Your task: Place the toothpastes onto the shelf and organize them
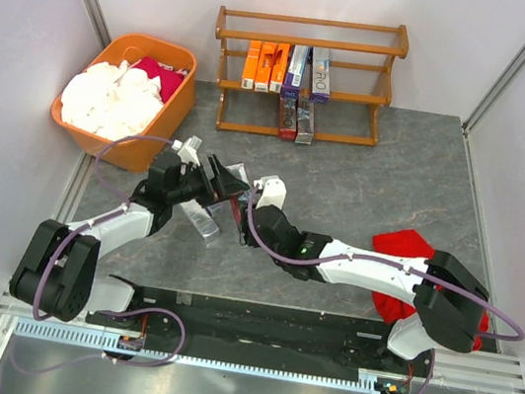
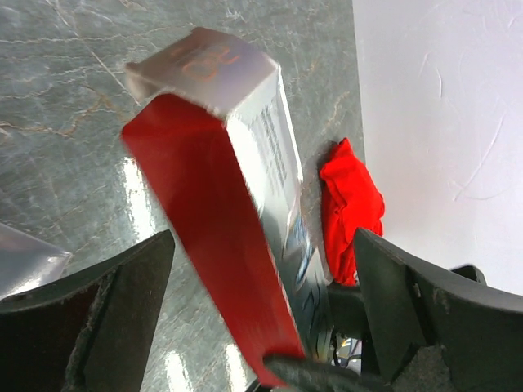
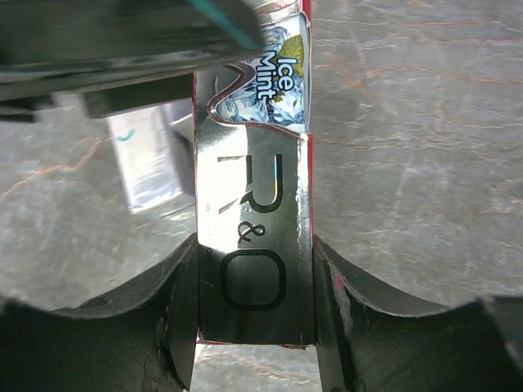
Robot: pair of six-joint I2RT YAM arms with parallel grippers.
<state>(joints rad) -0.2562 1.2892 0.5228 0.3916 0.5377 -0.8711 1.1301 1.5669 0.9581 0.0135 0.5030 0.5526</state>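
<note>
We're mid hand-off, well in front of the shelf [image 1: 366, 47] & a bit left of its middle. R gripper [image 3: 255, 273] pinches a red-and-silver carton [image 3: 253, 196] by one end, fingers narrow & tight on both long edges. L gripper [image 2: 263, 245] stands wide, one finger either side of the same carton, w/ gaps on both sides in the left wrist view. So the carton is up off the table & only the R holds it.

On the shelf, orange & purple-white cartons stand in a row on the mid tier, left half. Two more sit on the bottom tier just under them. A silver carton [image 1: 201, 219] lies on the table below the grippers, farther from the shelf. Tub [image 1: 170, 117] w/ cloths sits left of the shelf, red cloth [image 1: 403, 244] far off to its front-right; neither is ours.

Step, as we judge it: passing the carton R to L, or a regrip, before shelving. Next calls for L to close square on the long faces, R to let go only once L has it, then a carry to the shelf to stand it beside a row.
</note>
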